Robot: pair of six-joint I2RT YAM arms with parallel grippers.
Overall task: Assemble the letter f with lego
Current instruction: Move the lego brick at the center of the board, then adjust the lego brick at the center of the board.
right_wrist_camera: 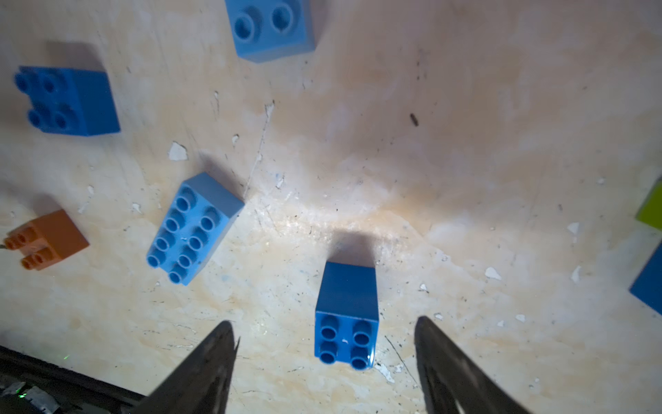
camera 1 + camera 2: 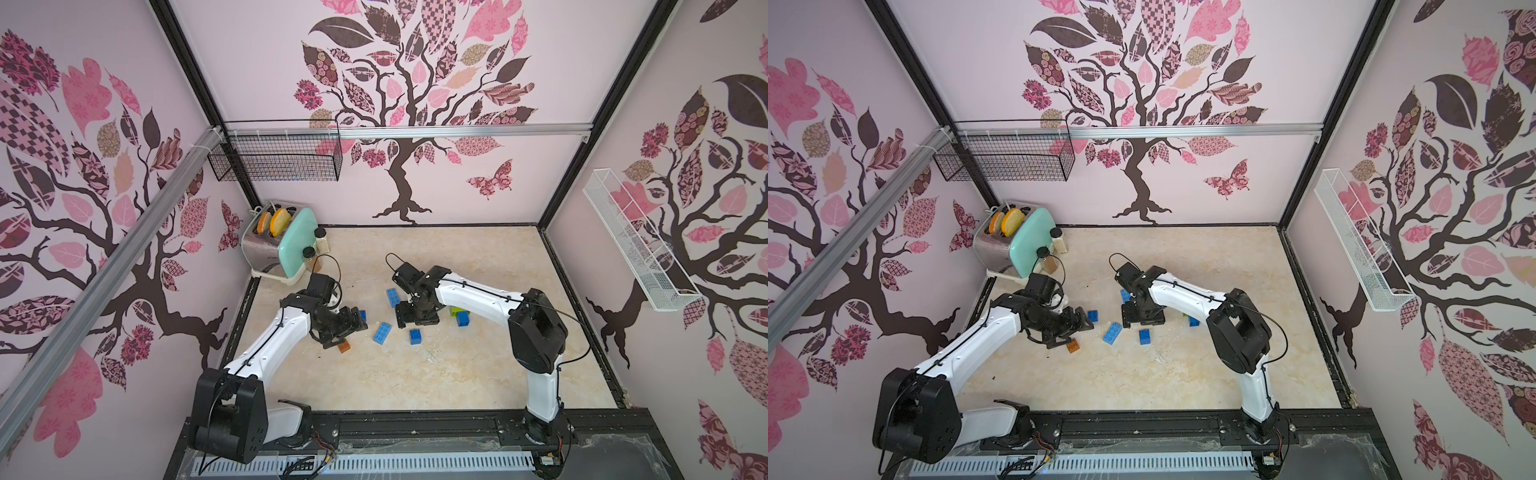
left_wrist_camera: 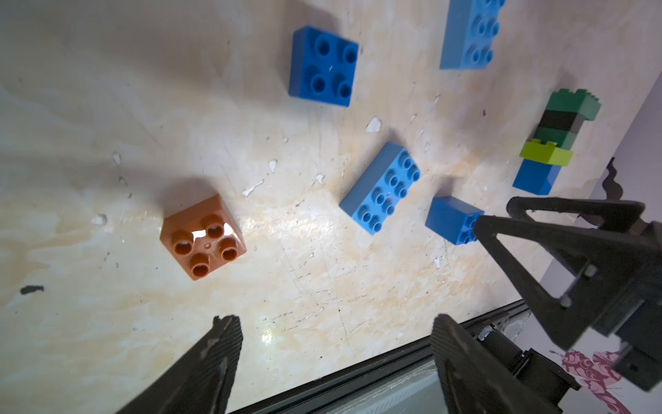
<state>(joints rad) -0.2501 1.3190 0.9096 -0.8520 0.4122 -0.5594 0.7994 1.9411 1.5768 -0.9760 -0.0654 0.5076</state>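
The lego lies loose mid-table. A blue square brick (image 1: 346, 315) (image 2: 414, 336) rests on the table between the spread fingers of my right gripper (image 1: 324, 322) (image 2: 417, 321), touching neither. My left gripper (image 3: 333, 333) (image 2: 348, 331) hovers open and empty over bare table near a brown square brick (image 3: 202, 238) (image 2: 343, 345). Two light blue oblong bricks (image 2: 382, 332) (image 2: 392, 297) and another blue square (image 3: 324, 66) lie between the arms. A joined row of dark green, black, lime and blue bricks (image 3: 551, 139) lies beyond my right gripper, mostly hidden under the right arm in both top views.
A toaster (image 2: 282, 243) and two small jars (image 2: 309, 257) stand at the back left corner. A black rail (image 3: 358, 372) edges the table at the front. Wire baskets hang on the back wall (image 2: 276, 153) and the right wall (image 2: 636, 241).
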